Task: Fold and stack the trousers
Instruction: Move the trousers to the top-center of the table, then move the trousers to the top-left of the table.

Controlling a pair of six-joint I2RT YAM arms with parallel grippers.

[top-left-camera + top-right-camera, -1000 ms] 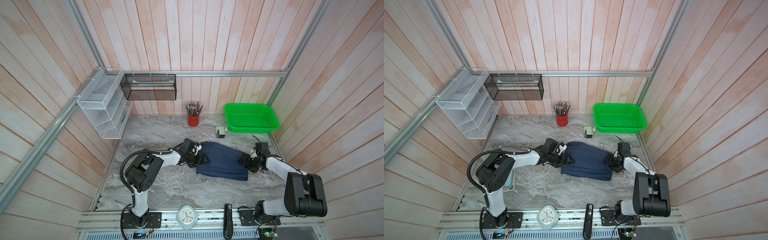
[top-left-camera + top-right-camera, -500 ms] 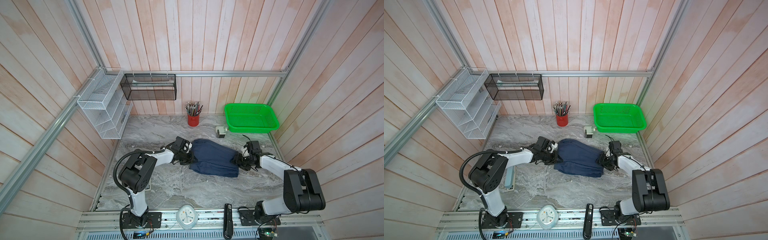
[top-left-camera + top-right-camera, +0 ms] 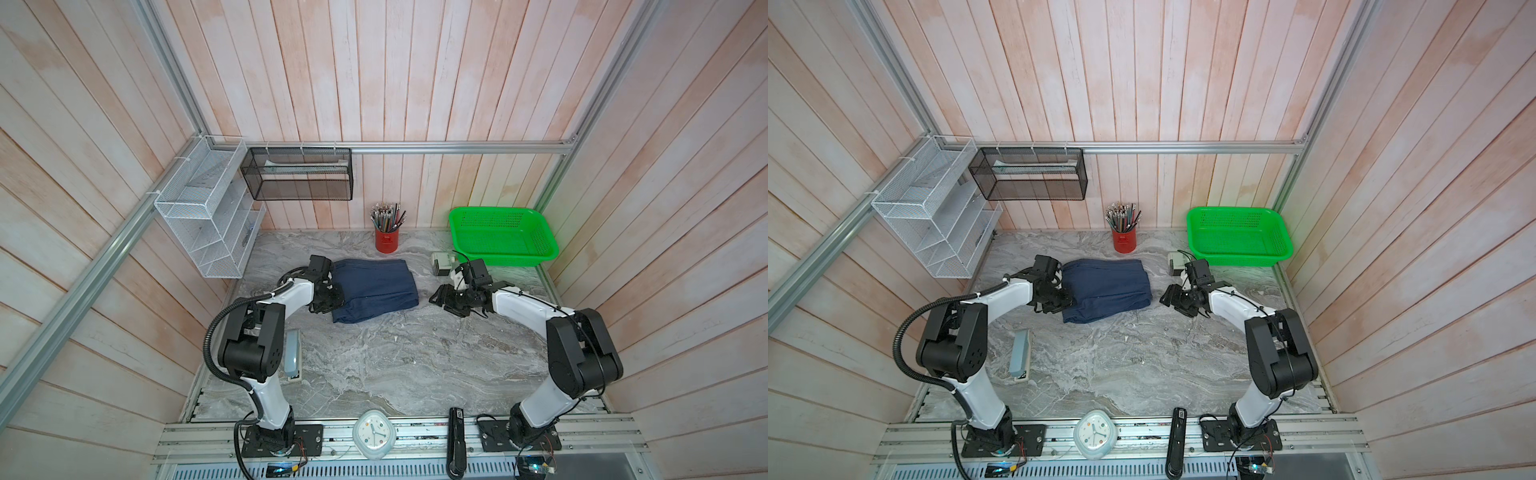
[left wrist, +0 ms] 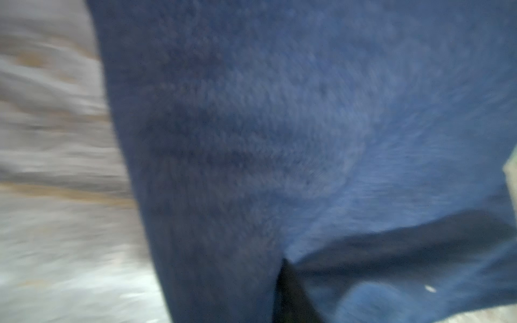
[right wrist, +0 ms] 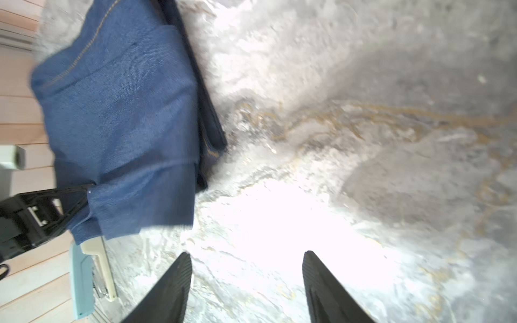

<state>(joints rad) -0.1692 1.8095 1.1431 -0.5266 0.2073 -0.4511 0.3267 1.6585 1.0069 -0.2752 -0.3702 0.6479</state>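
Note:
The trousers (image 3: 376,284) (image 3: 1108,289) lie folded into a dark navy block on the marble table, left of centre. My left gripper (image 3: 332,297) (image 3: 1066,301) is pressed against their left edge, its tips buried in the cloth. Denim (image 4: 279,125) fills the left wrist view, where a single dark finger (image 4: 291,296) shows, so its jaw state is unclear. My right gripper (image 3: 444,299) (image 5: 246,256) stands open over bare marble, a short way right of the trousers (image 5: 120,125), with nothing between its fingers.
A red pencil cup (image 3: 386,243) and a green basket (image 3: 540,253) stand at the back, with a small white device (image 3: 440,264) between them. A stapler (image 3: 292,353) lies beside the left arm. A clock (image 3: 372,432) and a black remote (image 3: 455,440) sit on the front rail.
The folded trousers have slid left and slightly back. My right gripper has come off their right edge and risen a little. My left gripper stays at the left edge.

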